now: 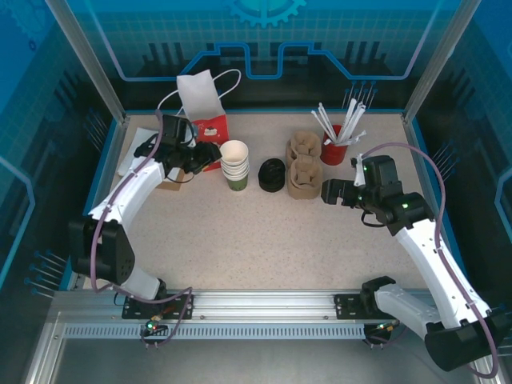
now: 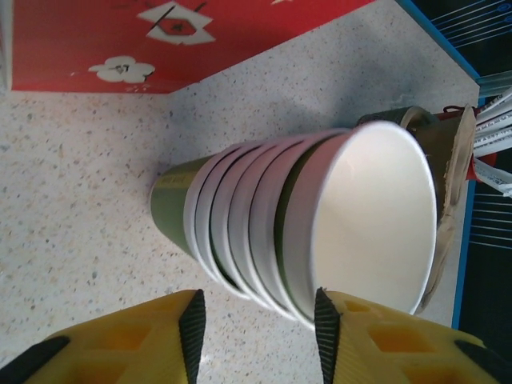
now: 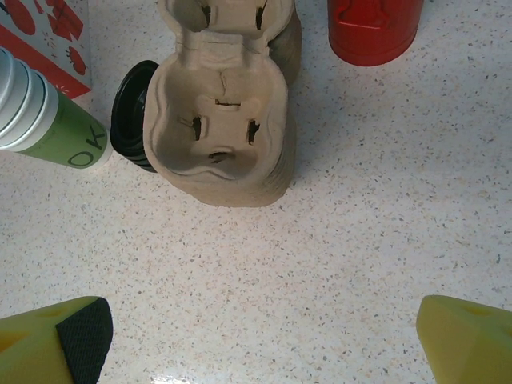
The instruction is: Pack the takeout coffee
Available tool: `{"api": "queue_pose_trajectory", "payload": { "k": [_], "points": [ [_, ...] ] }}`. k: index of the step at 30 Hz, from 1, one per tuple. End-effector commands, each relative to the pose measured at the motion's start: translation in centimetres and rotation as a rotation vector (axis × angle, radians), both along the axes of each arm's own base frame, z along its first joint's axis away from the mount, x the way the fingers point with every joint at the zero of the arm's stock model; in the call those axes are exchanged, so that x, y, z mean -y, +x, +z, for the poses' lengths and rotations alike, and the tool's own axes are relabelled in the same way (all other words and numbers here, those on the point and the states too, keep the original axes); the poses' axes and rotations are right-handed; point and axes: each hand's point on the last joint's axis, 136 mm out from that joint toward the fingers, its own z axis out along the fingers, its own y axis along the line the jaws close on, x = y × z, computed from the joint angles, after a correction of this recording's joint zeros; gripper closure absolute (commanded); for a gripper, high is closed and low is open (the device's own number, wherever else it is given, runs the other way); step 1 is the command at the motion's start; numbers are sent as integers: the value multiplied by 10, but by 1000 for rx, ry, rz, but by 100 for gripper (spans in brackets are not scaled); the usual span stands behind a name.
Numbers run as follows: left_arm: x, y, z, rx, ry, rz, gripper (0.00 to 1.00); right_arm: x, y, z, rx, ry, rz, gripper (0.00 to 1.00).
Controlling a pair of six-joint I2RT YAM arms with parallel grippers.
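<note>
Overhead view faces down; close wrist views share cup stack [image 2: 264, 224]

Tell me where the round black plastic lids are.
In the top view, the round black plastic lids sit mid-table, between the stack of green paper cups to their left and the brown pulp cup carriers to their right.

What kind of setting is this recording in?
Probably a lab robot cell staged as a coffee takeaway counter: aluminium-framed blue panels enclose a speckled table holding stacked paper cups, pulp cup carriers and straws.
</note>
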Motion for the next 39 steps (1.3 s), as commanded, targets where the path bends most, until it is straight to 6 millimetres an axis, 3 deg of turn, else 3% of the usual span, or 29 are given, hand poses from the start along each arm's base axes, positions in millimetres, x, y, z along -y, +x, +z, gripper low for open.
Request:
{"api": "queue_pose_trajectory", "payload": {
  "k": [1, 9, 15, 27, 39],
  "points": [
    [9, 13, 14, 33, -37, -22, 60, 2, -2, 0, 16, -17, -4, 0],
    [12, 23, 15, 34, -35, -27, 63, 3, -2, -2, 17, -31, -5, 0],
    [15, 28, 5, 9, -44, -33, 73, 3, -1, -3, 14, -33, -3, 0],
    [20, 30, 12, 22, -40, -49, 95, 3, -1, -5, 10, -39, -1, 0],
    [19, 25, 28, 28, 49, -83, 95, 3, -1, -7, 9, -41, -1, 0]
  ]
}}
